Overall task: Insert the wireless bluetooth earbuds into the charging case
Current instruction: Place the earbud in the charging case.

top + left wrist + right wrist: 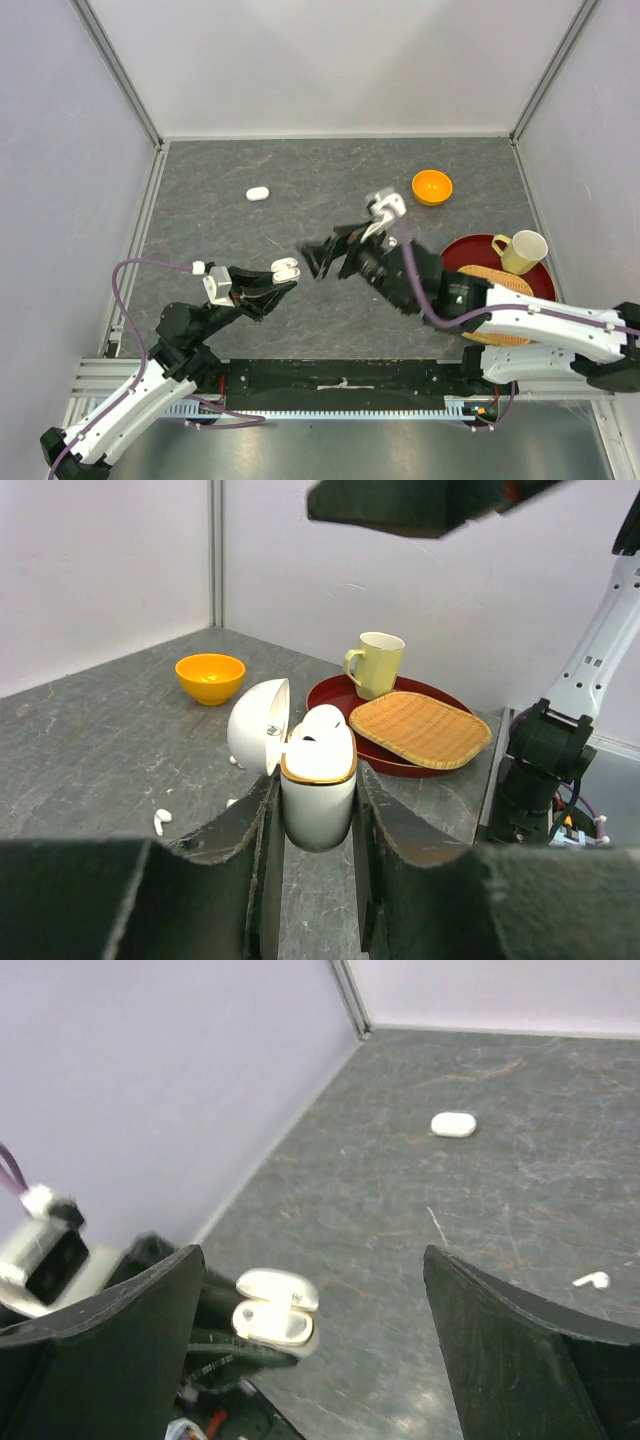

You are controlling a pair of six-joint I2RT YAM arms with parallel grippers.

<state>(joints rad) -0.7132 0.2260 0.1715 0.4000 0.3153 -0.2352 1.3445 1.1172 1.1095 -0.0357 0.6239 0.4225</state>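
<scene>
While the left gripper (316, 810) is clamped on the white charging case (318, 805), pinching its body from both sides, the lid (258, 725) is flipped open to the left. Something white and rounded sits up out of the top, though I can't say for sure it's a bud. A couple of loose earbuds (160, 821) are lying on the grey table (90, 750), down to the left of that gripper in its wrist view, near it but not touching. The right gripper (312, 260) has its jaws spread wide with nothing between them, hanging just beside the held case. From its wrist cam, one more earbud (592, 1281) lies on the table off to the right side, and a closed case (453, 1124) sits well apart toward the back wall.
</scene>
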